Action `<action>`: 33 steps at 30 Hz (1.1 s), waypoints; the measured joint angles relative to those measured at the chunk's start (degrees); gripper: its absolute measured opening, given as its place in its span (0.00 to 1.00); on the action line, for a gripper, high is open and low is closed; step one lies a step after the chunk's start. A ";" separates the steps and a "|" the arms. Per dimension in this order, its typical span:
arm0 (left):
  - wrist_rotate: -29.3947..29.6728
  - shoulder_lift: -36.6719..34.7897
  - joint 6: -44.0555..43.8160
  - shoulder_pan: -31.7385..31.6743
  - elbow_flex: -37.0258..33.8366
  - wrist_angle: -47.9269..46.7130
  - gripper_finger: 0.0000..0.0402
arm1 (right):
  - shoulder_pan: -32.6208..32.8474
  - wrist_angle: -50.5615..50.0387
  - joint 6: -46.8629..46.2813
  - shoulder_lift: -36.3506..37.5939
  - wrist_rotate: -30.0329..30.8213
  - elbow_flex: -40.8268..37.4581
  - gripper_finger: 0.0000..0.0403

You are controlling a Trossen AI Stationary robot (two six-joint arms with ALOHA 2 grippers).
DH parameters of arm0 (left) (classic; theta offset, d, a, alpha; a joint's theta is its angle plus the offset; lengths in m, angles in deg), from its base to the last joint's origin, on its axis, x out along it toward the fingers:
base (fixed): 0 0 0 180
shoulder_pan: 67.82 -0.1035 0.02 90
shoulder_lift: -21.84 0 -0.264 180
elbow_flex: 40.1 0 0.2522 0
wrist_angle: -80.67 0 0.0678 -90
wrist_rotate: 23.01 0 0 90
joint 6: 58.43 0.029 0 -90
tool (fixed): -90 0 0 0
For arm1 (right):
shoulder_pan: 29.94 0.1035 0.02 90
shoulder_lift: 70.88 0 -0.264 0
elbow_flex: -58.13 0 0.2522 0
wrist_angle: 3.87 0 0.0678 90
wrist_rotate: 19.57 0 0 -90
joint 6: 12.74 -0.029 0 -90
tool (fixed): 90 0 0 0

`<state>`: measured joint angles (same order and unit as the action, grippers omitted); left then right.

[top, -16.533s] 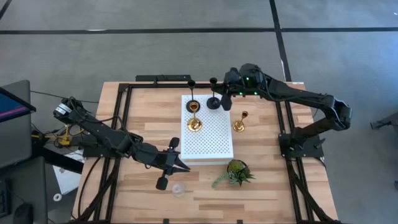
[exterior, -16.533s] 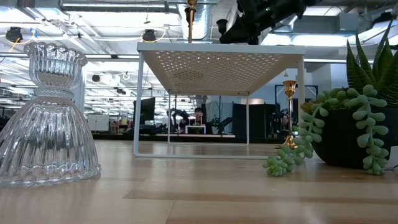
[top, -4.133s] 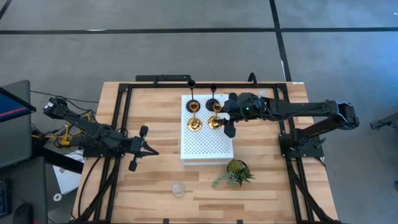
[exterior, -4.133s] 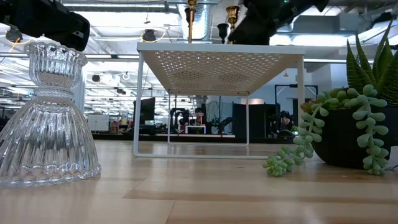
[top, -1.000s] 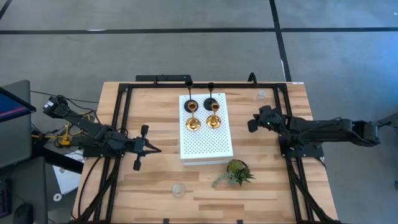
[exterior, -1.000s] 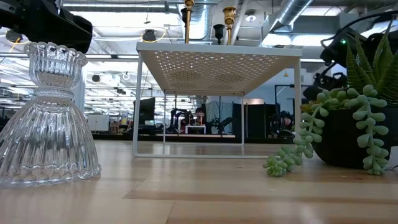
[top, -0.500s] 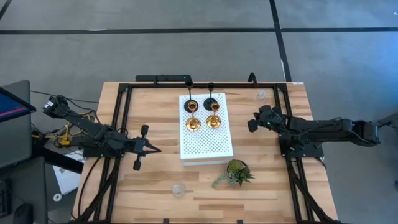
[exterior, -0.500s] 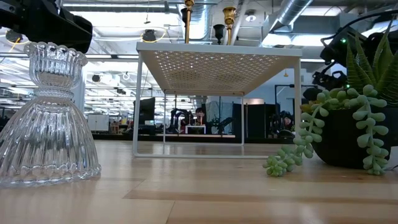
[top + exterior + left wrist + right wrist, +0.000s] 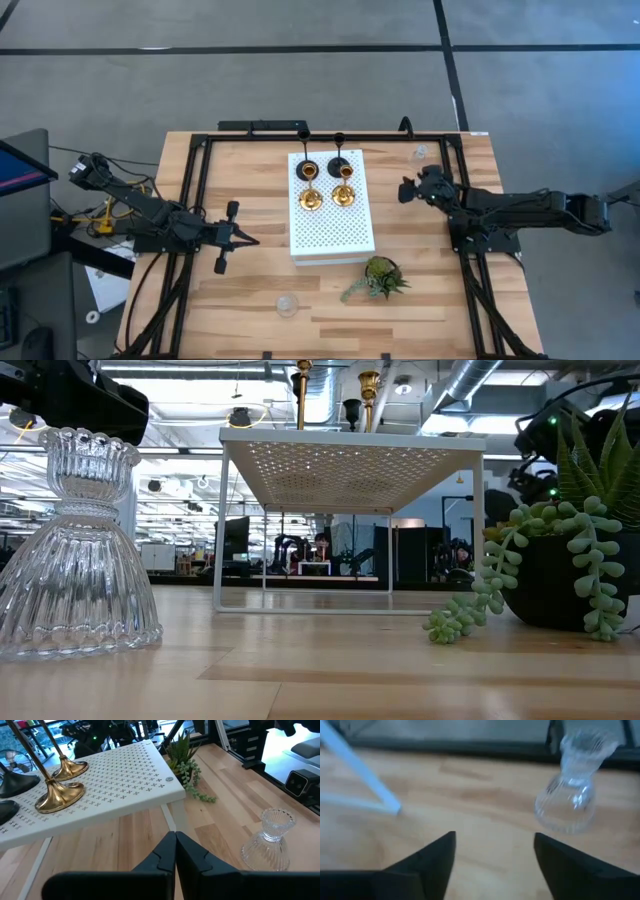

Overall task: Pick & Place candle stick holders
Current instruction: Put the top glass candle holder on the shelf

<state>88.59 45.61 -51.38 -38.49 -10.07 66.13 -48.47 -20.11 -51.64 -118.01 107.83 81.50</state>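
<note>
Two black candle stick holders [image 9: 307, 168] [image 9: 341, 165] and two gold ones [image 9: 312, 200] [image 9: 344, 195] stand on their round bases on the white perforated board [image 9: 335, 230]. One clear glass holder [image 9: 287, 304] stands on the table near the front edge, large in the low view [image 9: 80, 550]. Another glass holder [image 9: 420, 153] stands at the far right; it shows beyond my right gripper's fingers [image 9: 575, 790], apart from them. My right gripper [image 9: 405, 190] [image 9: 492, 845] is open, right of the board. My left gripper [image 9: 245, 238] [image 9: 175, 855] is shut and empty, left of the board.
A small green plant [image 9: 380, 277] in a dark pot stands in front of the board's near right corner. A black frame [image 9: 200, 180] runs along the table's sides and far edge. Bare wood lies between the board and the near glass holder.
My right gripper has opened its fingers and has turned at the wrist, moving down and away to the right of the board. The holders have kept still.
</note>
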 joint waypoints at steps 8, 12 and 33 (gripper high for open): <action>0.00 0.00 0.00 -0.01 0.00 0.02 0.02 | -3.64 4.72 1.69 -0.23 4.99 0.00 0.80; 0.00 0.00 0.00 0.01 0.00 0.02 0.02 | -7.61 4.90 1.98 -1.84 4.65 0.00 0.81; -0.02 0.00 0.00 0.01 0.00 0.03 0.02 | -20.87 28.25 7.56 -23.21 -4.59 0.00 0.80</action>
<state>88.57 45.61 -51.38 -38.48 -10.07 66.16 -69.34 8.13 -44.08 -141.22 103.24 81.50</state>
